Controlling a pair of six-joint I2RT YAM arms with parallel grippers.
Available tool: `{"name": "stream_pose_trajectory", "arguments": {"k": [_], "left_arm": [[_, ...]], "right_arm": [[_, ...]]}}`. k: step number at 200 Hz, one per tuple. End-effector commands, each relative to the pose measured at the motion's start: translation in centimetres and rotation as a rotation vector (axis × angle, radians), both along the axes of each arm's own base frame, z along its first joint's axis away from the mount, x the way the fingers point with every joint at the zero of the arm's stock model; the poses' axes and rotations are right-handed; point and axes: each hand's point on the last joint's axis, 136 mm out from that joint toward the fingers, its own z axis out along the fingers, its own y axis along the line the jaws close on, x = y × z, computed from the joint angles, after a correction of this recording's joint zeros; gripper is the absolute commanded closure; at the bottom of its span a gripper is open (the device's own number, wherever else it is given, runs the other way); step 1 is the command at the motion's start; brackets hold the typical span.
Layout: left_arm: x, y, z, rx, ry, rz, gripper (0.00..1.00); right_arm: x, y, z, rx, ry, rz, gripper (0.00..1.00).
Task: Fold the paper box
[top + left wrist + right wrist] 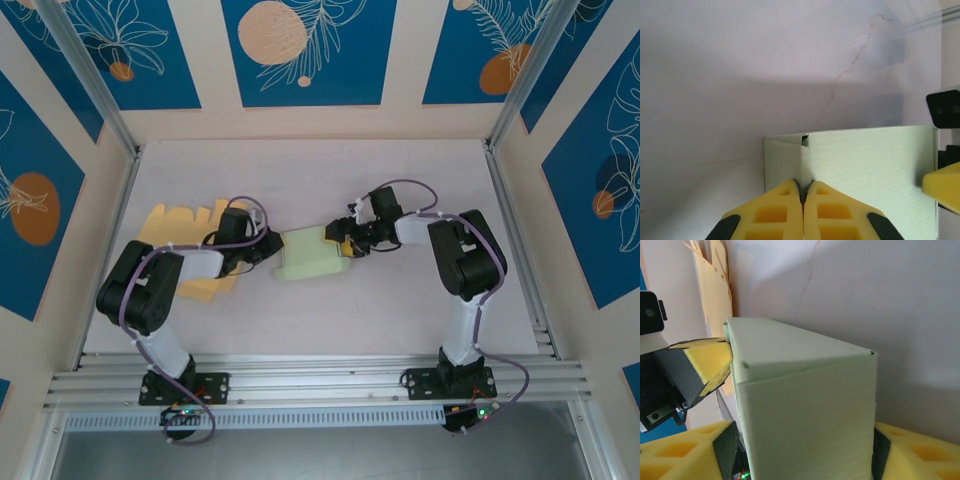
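The pale green paper box [308,256] lies on the table between my two grippers. At the box's left end, my left gripper [272,247] is shut on a thin upright flap [806,165], with its yellow fingertips [790,192] pinched together on the flap's edge. My right gripper [346,245] holds the right end. The box body [805,405] stands between its yellow fingers [680,455], and the dark pads sit against both side walls. The box's top panel [790,342] lies flat and closed. The other arm's yellow finger [707,357] touches the box's far corner.
Flat orange cardboard sheets [185,228] lie at the left, under and behind the left arm. The pale table [400,170] is ringed by walls with metal posts [512,100], and a rail runs along its near edge.
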Motion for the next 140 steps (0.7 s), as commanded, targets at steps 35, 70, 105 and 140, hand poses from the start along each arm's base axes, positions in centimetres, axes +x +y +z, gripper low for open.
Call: {"name": "stream_pose_trajectory", "arguments": {"k": [35, 70, 105, 140], "left_arm": [[-3.6, 1.9, -4.4, 0.065, 0.186, 0.022, 0.85], [-2.4, 1.4, 1.2, 0.057, -0.014, -0.035, 0.58], [-2.6, 1.3, 8.3, 0.18, -0.404, -0.187, 0.31], [-7.3, -1.5, 12.2, 0.426, -0.929, -0.512, 0.03]], "right_arm": [[-1.1, 0.5, 1.2, 0.079, 0.039, 0.007, 0.48], [-1.4, -0.8, 2.8, 0.072, 0.085, -0.036, 0.51], [-2.1, -2.4, 3.7, 0.119, 0.207, -0.071, 0.51], [-3.0, -3.5, 5.1, 0.163, 0.298, -0.074, 0.5]]}}
